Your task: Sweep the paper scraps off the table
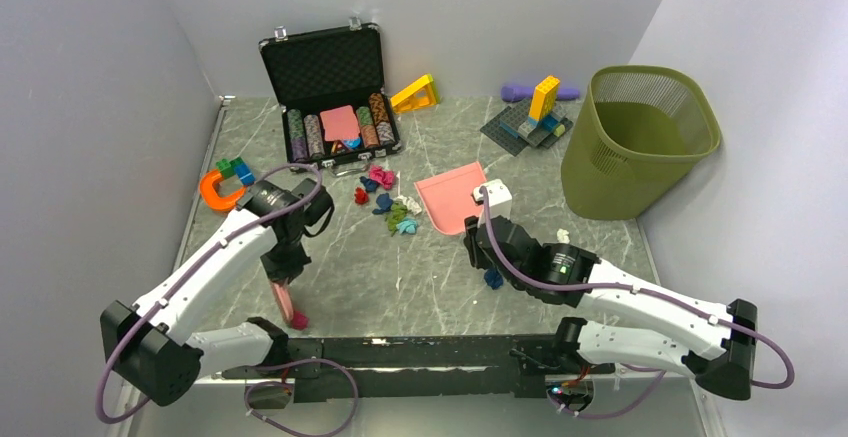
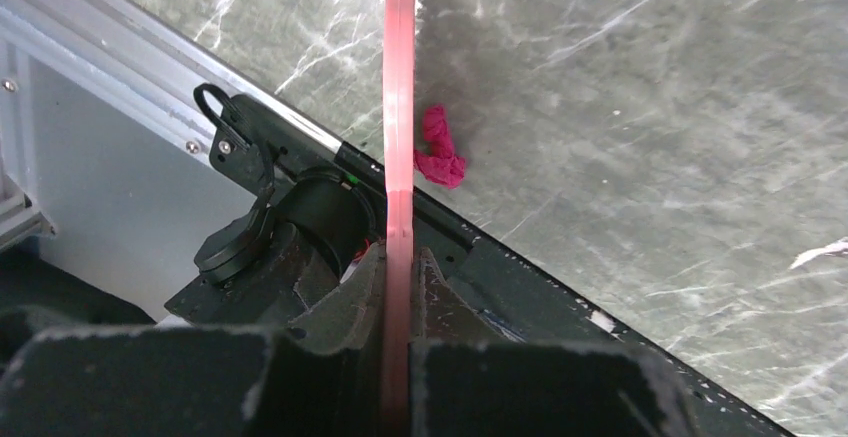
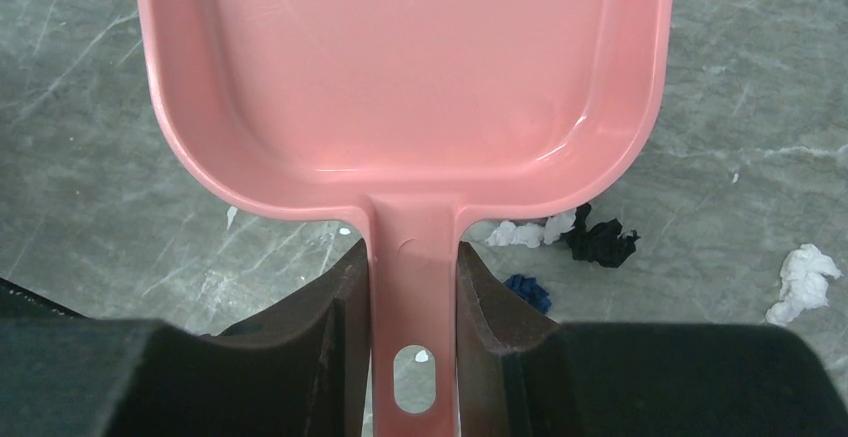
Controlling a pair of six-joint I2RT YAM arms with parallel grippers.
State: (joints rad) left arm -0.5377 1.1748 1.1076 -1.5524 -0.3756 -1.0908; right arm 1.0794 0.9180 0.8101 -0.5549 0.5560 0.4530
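My left gripper [image 1: 281,275] is shut on a flat pink sweeper [image 1: 285,303], held edge-down near the table's [image 1: 400,287] front edge. A magenta paper scrap [image 1: 299,321] lies beside its tip; the left wrist view shows the gripper [image 2: 400,257], the sweeper [image 2: 398,107] and that scrap [image 2: 438,149]. My right gripper [image 1: 478,237] is shut on the handle of a pink dustpan [image 1: 450,195]; it shows too in the right wrist view [image 3: 415,257], the empty pan [image 3: 400,77] ahead. A cluster of scraps [image 1: 388,200] lies left of the pan. A blue scrap [image 3: 528,292], a dark one [image 3: 600,242] and white ones [image 3: 803,282] lie by the handle.
An open black case of poker chips [image 1: 330,87] stands at the back. A green wastebasket [image 1: 635,142] is at the right wall. Building blocks on a grey plate [image 1: 535,117], a yellow wedge [image 1: 415,92] and an orange horseshoe piece [image 1: 218,192] lie around. A black rail [image 1: 420,352] runs along the front.
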